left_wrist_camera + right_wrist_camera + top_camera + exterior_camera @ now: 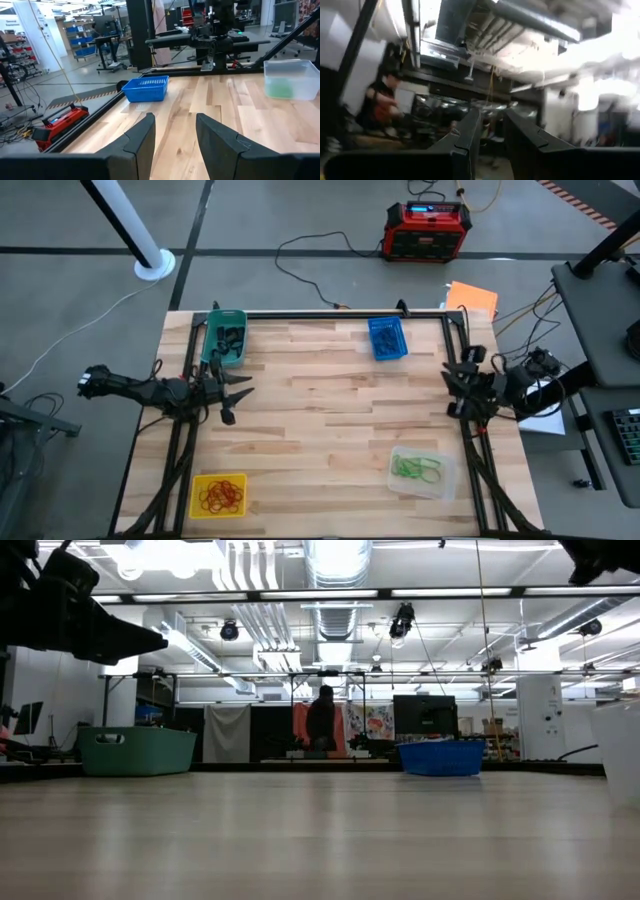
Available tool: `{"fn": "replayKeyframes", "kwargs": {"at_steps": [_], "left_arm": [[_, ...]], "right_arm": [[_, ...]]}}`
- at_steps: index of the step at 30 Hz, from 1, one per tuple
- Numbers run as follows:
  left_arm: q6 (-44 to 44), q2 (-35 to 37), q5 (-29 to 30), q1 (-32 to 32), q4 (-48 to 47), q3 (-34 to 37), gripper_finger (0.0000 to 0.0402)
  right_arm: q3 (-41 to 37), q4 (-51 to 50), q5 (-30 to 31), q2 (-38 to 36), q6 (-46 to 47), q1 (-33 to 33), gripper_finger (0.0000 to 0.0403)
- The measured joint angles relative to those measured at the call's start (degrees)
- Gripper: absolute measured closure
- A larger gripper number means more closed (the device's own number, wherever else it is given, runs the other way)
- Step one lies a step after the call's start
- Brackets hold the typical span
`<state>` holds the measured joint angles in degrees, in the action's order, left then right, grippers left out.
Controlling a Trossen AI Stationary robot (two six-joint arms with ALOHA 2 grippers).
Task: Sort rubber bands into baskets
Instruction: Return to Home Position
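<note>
Red-orange bands (220, 496) fill the yellow basket (194, 495), green bands (417, 469) the clear basket (446, 480), black bands (231, 340) the teal basket (226, 313).

Both arms are finished in matte black and are built from slender jointed links. The left arm (135, 388) is tipped by the left gripper (238, 404), whose two fingers (142, 140) are shaped as flat-faced wedges with bevelled edges, tapered to narrow tips. The right arm (515, 385) is thickened at the wrist by a boxy housing and looped black cables (545, 395). The right gripper (452, 392) is fitted with the same dark, angular fingers (467, 137).
</note>
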<state>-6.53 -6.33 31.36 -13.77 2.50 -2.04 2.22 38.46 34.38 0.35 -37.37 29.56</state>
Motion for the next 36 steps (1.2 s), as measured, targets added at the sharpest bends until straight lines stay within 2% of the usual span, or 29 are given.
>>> {"fn": "replayKeyframes", "kwargs": {"at_steps": [2, 5, 9, 11, 16, 20, 22, 28, 36], "left_arm": [[0.0, 0.0, 0.0, 0.0, 0.1, 0.0, 0.0274], [0.0, -0.1, -0.2, 0.0, 0.1, -0.1, 0.0274], [0.0, -0.5, -0.6, 0.0, 0.1, -0.1, 0.0274], [0.0, -0.6, -0.6, 0.0, 0.0, -0.1, 0.0274], [0.0, -1.2, -0.6, 0.0, 0.1, -0.1, 0.0274], [0.0, -1.7, -0.6, 0.0, 0.1, -0.1, 0.0274], [0.0, -2.0, -0.6, 0.0, 0.0, -0.1, 0.0274], [0.0, -2.7, -0.6, 0.0, 0.1, -0.1, 0.0274], [0.0, -3.7, -0.5, 0.0, 0.1, -0.1, 0.0274]], "right_arm": [[-1.5, -2.7, 2.7, -0.2, 9.1, -2.5, 0.0330], [-1.5, -14.5, 4.4, 0.1, 19.3, -8.3, 0.0333], [-1.5, -33.1, -0.4, -0.3, 31.4, -16.6, 0.0329], [-1.5, -34.6, -2.1, -0.2, 35.4, -20.6, 0.0326], [-1.5, -34.9, -8.8, -0.3, 36.0, -30.1, 0.0319], [-1.5, -36.0, -20.1, -0.3, 37.9, -35.3, 0.0316], [-1.5, -36.5, -23.6, -0.3, 39.0, -36.6, 0.0318], [-1.5, -36.7, -24.3, -0.3, 41.4, -36.7, 0.0328], [-1.6, -38.0, -32.6, -0.3, 41.8, -38.2, 0.0335]]}}
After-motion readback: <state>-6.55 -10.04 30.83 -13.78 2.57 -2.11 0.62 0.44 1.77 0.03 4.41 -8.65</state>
